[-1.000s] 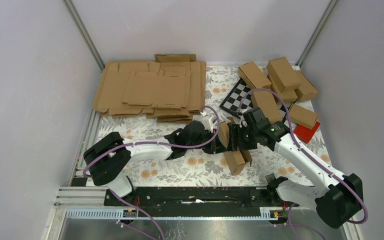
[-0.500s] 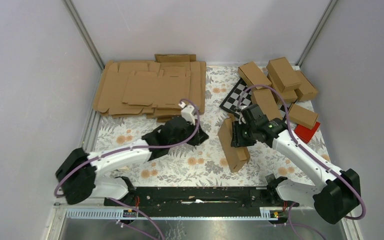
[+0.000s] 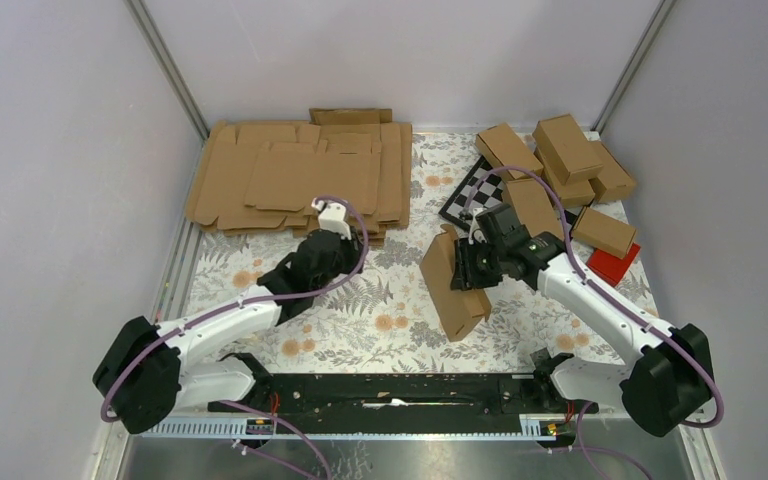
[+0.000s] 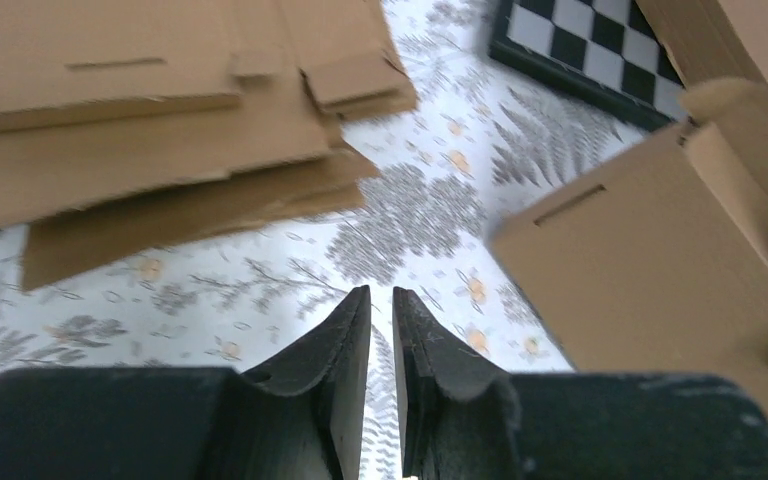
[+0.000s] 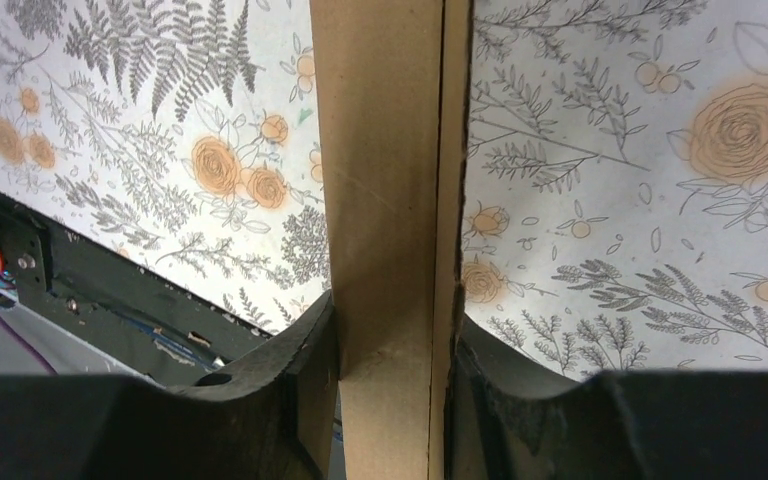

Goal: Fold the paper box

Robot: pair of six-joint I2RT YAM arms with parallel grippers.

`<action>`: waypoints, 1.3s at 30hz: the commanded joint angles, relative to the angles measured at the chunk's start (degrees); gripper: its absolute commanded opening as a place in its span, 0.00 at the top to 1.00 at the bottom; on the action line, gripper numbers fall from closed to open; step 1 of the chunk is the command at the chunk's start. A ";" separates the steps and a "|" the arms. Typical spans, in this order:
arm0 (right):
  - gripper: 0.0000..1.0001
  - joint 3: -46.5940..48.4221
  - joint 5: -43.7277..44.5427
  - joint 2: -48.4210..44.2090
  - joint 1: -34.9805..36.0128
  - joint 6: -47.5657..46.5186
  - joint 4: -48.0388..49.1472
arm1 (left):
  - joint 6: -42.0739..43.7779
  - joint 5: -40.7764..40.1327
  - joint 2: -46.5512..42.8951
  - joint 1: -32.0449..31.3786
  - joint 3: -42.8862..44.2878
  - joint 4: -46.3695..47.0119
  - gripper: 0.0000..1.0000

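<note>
The paper box (image 3: 450, 285) is a brown, partly folded carton standing tilted on the floral mat at centre right. My right gripper (image 3: 468, 268) is shut on its right side; in the right wrist view the jaws clamp a brown cardboard panel (image 5: 385, 200) between them. The box also shows at the right of the left wrist view (image 4: 660, 260). My left gripper (image 3: 338, 262) is well left of the box, near the blank pile, its fingers (image 4: 345, 340) nearly together with only a thin gap and nothing between them.
A thick pile of flat cardboard blanks (image 3: 300, 180) lies at the back left. Several finished cartons (image 3: 565, 160) sit at the back right, with a checkerboard (image 3: 475, 195) and a red block (image 3: 615, 262). A black rail (image 3: 390, 392) runs along the near edge.
My left gripper has pulled back left toward the blank pile. My right gripper has closed on the box and shifted it slightly left.
</note>
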 commanded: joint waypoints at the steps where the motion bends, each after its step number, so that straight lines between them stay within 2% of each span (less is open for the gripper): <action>1: 0.98 2.87 5.63 0.39 0.50 1.57 5.93 | 1.20 0.82 -1.11 4.80 -2.13 10.22 0.79; 6: 1.00 1.75 3.61 0.15 0.51 2.10 13.73 | 2.04 0.50 -5.02 5.95 -6.89 15.13 0.79; 7: 0.98 1.90 1.68 0.59 0.51 1.23 14.54 | 2.17 0.58 -5.78 5.96 -7.94 15.97 0.79; 11: 0.73 4.86 -7.43 5.02 0.51 -4.06 14.47 | 2.40 1.07 -7.95 6.04 -9.66 17.45 0.78; 15: 0.74 11.36 -10.86 12.18 1.03 -8.69 9.90 | 1.57 -1.16 -8.73 6.04 -9.59 16.15 0.78; 19: 0.69 18.42 -6.74 20.30 4.56 -16.04 3.22 | 0.86 -2.91 -9.34 6.04 -9.89 15.36 0.78; 25: 0.69 23.02 -5.27 28.54 6.29 -22.70 -7.41 | 0.77 -2.39 -10.81 6.08 -11.33 16.80 0.76; 32: 0.60 20.49 -6.32 26.55 8.87 -23.22 -7.51 | 2.29 3.75 -11.14 6.33 -11.98 20.81 0.41; 35: 0.56 20.57 -5.96 24.40 10.04 -23.32 -8.43 | 2.91 6.46 -12.00 6.55 -12.17 22.25 0.33; 39: 0.49 21.32 -3.94 22.27 11.55 -24.05 -10.89 | 3.40 8.34 -11.96 6.70 -11.26 22.16 0.30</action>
